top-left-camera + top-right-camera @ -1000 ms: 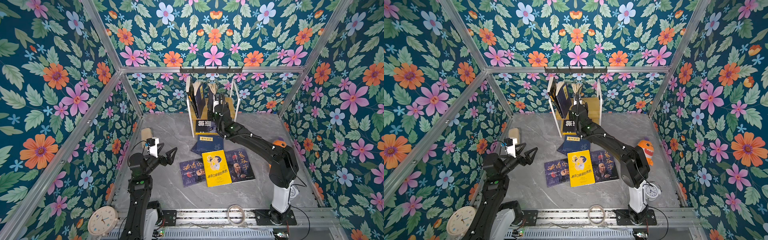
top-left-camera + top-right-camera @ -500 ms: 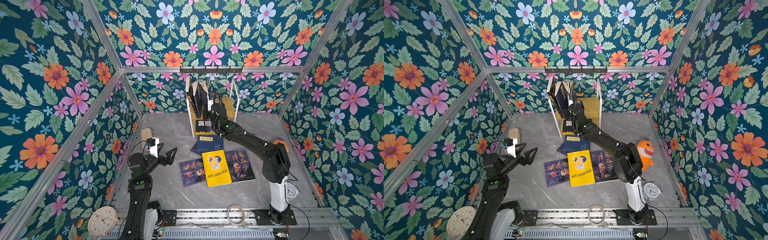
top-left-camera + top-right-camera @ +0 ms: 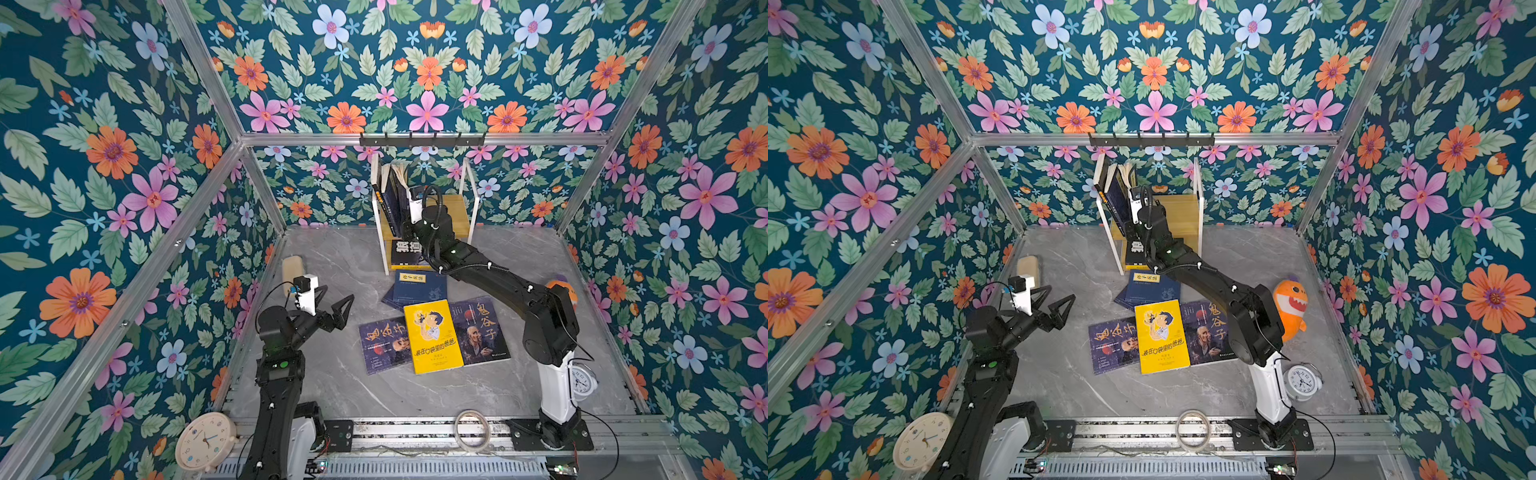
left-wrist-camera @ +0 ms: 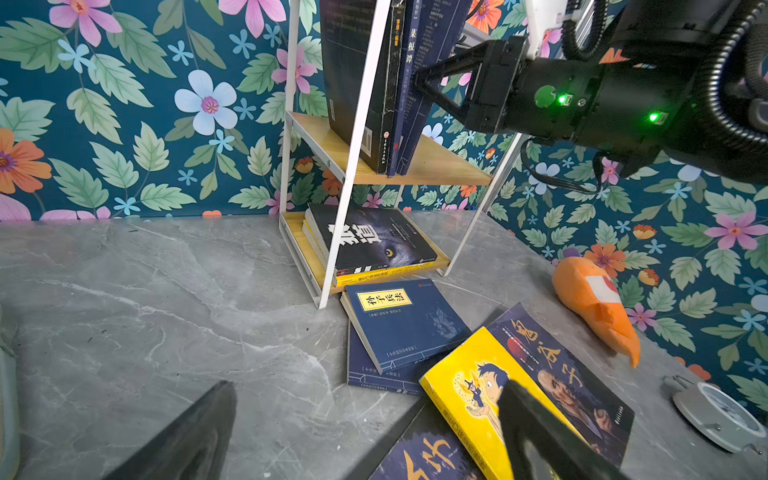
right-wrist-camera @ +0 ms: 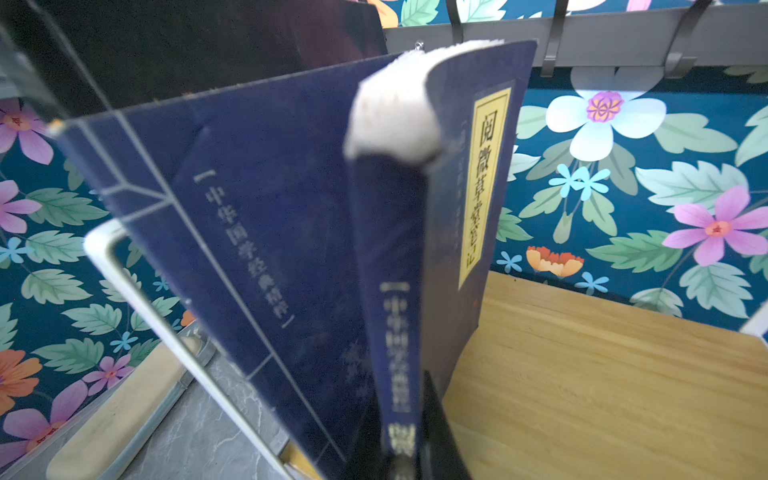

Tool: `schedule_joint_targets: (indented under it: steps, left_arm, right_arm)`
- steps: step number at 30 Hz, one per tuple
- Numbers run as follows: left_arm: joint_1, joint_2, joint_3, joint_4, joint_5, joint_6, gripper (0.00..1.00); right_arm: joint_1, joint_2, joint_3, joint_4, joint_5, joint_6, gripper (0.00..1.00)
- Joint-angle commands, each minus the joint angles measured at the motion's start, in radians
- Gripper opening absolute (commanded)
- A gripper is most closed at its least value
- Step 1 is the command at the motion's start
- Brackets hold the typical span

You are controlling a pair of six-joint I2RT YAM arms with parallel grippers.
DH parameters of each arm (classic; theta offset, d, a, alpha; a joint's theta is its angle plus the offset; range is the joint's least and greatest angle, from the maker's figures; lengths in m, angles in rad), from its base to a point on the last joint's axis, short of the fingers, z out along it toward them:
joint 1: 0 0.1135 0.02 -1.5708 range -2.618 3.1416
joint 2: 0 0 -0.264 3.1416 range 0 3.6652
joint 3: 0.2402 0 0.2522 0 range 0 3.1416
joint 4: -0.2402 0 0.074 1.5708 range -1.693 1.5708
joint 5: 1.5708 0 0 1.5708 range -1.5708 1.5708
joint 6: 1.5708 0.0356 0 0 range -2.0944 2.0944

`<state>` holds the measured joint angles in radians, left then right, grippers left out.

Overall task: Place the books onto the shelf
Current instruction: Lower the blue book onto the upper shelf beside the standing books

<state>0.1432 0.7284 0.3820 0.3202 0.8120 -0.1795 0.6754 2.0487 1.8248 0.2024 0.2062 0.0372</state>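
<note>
Right tool is clamped on the spine of the navy book, which stands on the upper board of the shelf; seat it flush against the neighbouring books before letting go, or it may topple; left tool hangs spread wide above the worktop.

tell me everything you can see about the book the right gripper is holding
The book is a thin navy paperback with a yellow title label running down its cover and pale text on its spine. Its cream pages fan slightly open at the top. It stands nearly upright on the shelf's upper wooden board, spine toward the arm. The right gripper is shut on the lower part of the spine. The book leans toward a second navy book; whether they touch is unclear.
</note>
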Motion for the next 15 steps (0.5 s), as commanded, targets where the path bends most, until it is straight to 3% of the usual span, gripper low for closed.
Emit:
schedule_joint_targets:
  steps: [1, 15]
  left_arm:
    - [0.001, -0.003, 0.001, 0.012, -0.001, 0.007, 1.0]
    - [0.001, -0.003, 0.001, 0.01, -0.003, 0.012, 1.0]
  right_arm:
    - [0.003, 0.02, 0.012, -0.113, -0.076, -0.01, 0.0]
    - [0.003, -0.005, 0.005, -0.132, -0.17, -0.028, 0.1]
